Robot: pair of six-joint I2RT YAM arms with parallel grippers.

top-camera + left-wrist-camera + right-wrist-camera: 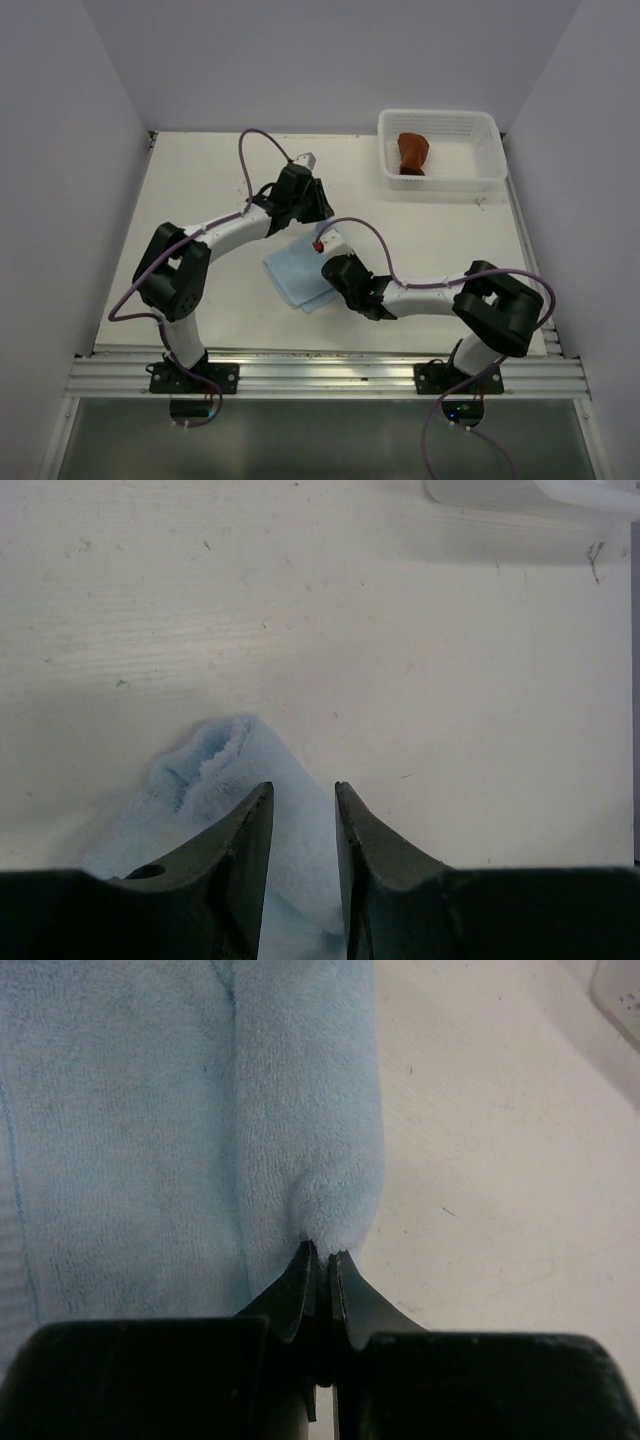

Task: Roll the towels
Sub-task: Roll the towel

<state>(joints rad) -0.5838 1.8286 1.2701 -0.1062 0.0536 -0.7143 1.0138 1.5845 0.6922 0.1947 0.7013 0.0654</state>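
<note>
Right wrist view: your right claw (322,1260) is pinched shut on the end of a rolled-over fold of the blue towel (150,1130). The rest of the cloth lies flat to its left, and bare table (500,1160) lies to its right.

Left wrist view: your left claw (303,800) has its jaws partway apart, hovering above a bunched corner of the same towel. The gap between them is empty, and the cloth lies below them.

Top view: the blue towel lies mid-table, a little toward the near edge, with a claw at each end of its right-hand fold. The red towel (412,153) sits bunched in the basket (490,150) at the far right corner.

Expect this terry to be light, limp and grippy against itself. It will likely sag between the holds and slide on the table rather than resist. Take it at the two ends of the folded edge, and turn both together so the roll stays even.
</note>
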